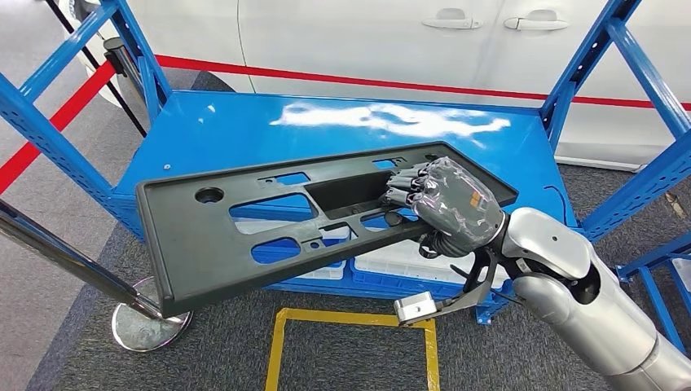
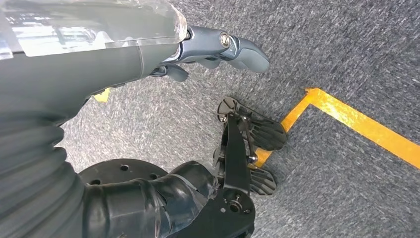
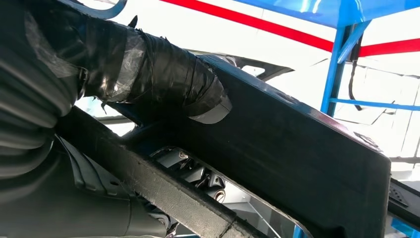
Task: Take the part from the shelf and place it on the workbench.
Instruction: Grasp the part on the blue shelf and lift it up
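Note:
The part [image 1: 212,244] is a long black plastic panel with several cutouts. It is held slanted in the air across the front of the blue shelf [image 1: 244,130], and its left end juts out past the shelf's front edge over the floor. My right hand [image 1: 444,204] grips it near its right end, fingers through a cutout from above. In the right wrist view the taped thumb [image 3: 163,74] presses against the part [image 3: 297,144] from below. My left hand [image 2: 213,49] hangs over the grey carpet with nothing in it, thumb held out.
Blue shelf uprights [image 1: 49,122] stand at both sides. A chrome stanchion with a round base [image 1: 151,322] stands at the front left. A white car [image 1: 367,41] is behind the shelf. Yellow floor tape [image 1: 358,322] marks a square below. White bins [image 1: 407,261] sit under the shelf top.

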You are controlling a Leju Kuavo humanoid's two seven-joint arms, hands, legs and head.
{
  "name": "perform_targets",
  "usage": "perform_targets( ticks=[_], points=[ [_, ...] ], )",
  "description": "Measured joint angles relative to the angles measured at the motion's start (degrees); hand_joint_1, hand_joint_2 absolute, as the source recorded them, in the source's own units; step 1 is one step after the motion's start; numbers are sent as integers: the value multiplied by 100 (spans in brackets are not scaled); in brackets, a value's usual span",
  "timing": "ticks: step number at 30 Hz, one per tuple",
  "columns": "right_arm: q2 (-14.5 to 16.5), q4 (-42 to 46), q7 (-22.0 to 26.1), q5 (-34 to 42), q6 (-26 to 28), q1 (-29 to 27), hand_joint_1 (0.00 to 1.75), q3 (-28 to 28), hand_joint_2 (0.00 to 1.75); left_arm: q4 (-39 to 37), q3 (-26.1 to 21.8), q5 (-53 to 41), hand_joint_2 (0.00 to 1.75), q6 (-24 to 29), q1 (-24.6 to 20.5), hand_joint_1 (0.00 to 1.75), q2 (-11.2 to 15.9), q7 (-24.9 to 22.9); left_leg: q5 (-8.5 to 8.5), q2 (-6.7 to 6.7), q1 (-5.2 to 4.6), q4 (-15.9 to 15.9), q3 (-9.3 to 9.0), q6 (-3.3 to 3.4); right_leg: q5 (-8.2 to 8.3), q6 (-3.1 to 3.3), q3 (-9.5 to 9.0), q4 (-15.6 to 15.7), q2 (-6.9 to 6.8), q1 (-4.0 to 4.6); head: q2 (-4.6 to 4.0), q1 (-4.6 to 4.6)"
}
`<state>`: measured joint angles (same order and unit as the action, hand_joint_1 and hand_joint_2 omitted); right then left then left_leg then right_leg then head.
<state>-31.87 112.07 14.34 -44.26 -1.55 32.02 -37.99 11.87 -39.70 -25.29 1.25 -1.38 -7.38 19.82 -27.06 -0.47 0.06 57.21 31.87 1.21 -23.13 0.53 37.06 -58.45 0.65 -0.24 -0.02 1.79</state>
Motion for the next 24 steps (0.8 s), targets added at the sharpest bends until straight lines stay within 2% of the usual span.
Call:
perform_targets(
  ticks=[4, 10, 12, 14, 15, 16, 18, 19, 20, 21, 22, 23, 24],
  points=[
    [-37, 10, 8, 4, 2, -1, 175, 0, 175, 0, -41, -11, 175, 22, -2, 0, 1, 48, -1, 0, -1, 1, 0, 1, 0, -1, -1, 1, 0, -1, 0, 0],
    [-86, 10, -9, -14, 24, -34, 175, 0, 175, 0, -107, -34, 175, 118, -5, 0, 11, 59, -41, 0, -15, 73, 46, 67, -6, -44, -4, -12, 1, -19, 0, 0],
    [-92, 13, -13, -38, 52, -51, 175, 0, 175, 0, -117, -47, 175, 138, -5, 0, 16, 56, -39, 0, -20, 80, 51, 91, 6, -70, -14, 3, 1, -22, 0, 0],
    [-109, 31, -18, -67, 78, -68, 175, 3, 175, 0, -125, -70, 175, 168, -8, 0, 17, 46, 48, 12, 13, -25, -10, 133, -11, -114, -29, 11, -1, -6, 0, 1],
    [-125, 42, -20, -79, 88, -75, 175, 6, 175, 0, -126, -85, 175, 183, -11, 0, 16, 36, 104, 23, 32, -91, -46, 159, -107, -133, -7, -69, -4, 0, 0, 2],
    [-142, 51, -20, -93, 101, -83, 175, 9, 175, 0, -127, -99, 175, 196, -14, 0, 15, 23, 157, 34, 51, -150, -75, 179, -276, -152, 61, -266, -10, 2, 0, 3],
    [-165, 56, -11, -133, 122, -111, 175, 10, 175, 0, -129, -116, 175, 204, -18, 0, 15, -11, 185, 44, 52, -153, -59, 195, -725, -190, 316, -970, -20, -30, 0, 3],
    [-168, 56, -7, -164, 128, -132, 175, 8, 175, 0, -133, -121, 175, 202, -18, 0, 16, -29, 184, 44, 53, -129, -34, 193, -874, -214, 435, -1309, -24, -50, 0, 3],
    [-169, 56, -5, -201, 131, -154, 175, 3, 175, 0, -137, -128, 175, 198, -18, 0, 19, -45, 178, 43, 56, -97, -4, 188, -921, -239, 484, -1497, -28, -75, 0, 3],
    [-170, 56, -9, -241, 133, -169, 175, -5, 175, 0, -140, -135, 175, 195, -18, 0, 22, -63, 169, 40, 63, -58, 30, 175, -856, -265, 425, -1459, -35, -104, 0, 3],
    [-170, 56, -15, -278, 135, -176, 175, -17, 175, 0, -145, -142, 175, 193, -18, 0, 24, -78, 154, 35, 75, -8, 65, 153, -714, -291, 258, -1205, -46, -136, 0, 3],
    [-170, 56, -21, -307, 139, -179, 175, -28, 175, 0, -149, -146, 175, 192, -17, 0, 27, -91, 132, 30, 86, 54, 104, 120, -592, -320, 36, -821, -56, -167, 0, 3],
    [-168, 57, -25, -328, 144, -185, 175, -40, 175, 0, -155, -146, 175, 191, -17, 0, 34, -102, 110, 20, 92, 114, 145, 82, -481, -325, -153, -514, -49, -169, 0, 3]
  ],
)
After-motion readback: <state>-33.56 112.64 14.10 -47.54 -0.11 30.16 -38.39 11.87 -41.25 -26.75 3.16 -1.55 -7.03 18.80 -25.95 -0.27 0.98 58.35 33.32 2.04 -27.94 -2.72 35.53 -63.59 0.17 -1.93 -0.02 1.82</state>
